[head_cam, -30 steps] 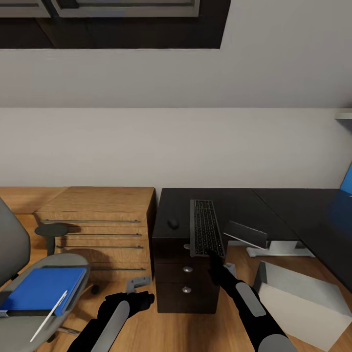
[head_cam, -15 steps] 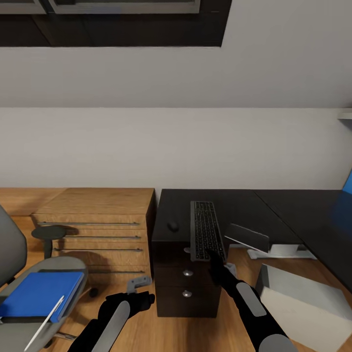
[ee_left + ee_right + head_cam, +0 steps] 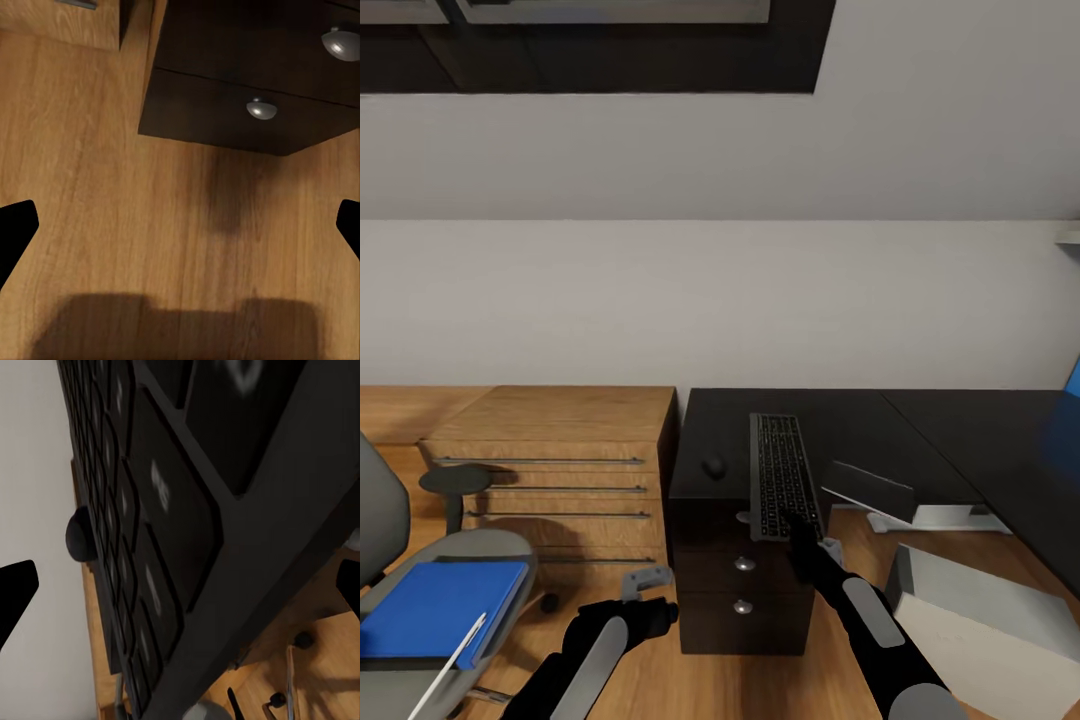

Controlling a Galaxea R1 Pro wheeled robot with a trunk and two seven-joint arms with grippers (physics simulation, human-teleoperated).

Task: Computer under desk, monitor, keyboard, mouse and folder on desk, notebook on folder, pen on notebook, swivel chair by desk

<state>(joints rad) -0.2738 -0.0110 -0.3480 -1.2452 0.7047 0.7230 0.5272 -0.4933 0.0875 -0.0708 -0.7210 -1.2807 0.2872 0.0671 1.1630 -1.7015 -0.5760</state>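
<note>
Keyboard (image 3: 784, 476) lies on the black surface (image 3: 840, 430) beside the mouse (image 3: 713, 465), our right gripper (image 3: 798, 528) open at its near end; our left gripper (image 3: 648, 592) hangs open over the floor.

The swivel chair (image 3: 400, 560) is cut off by the head view's left edge, the computer (image 3: 1000, 630) by its lower right corner. The right claw (image 3: 797, 527) hides the keyboard's (image 3: 782, 470) near end. The monitor (image 3: 868, 487) stands partly beyond the head view's right edge.

We see a light wooden low shelving (image 3: 550, 470), wood floor (image 3: 112, 187), and white wall (image 3: 720, 300).
</note>
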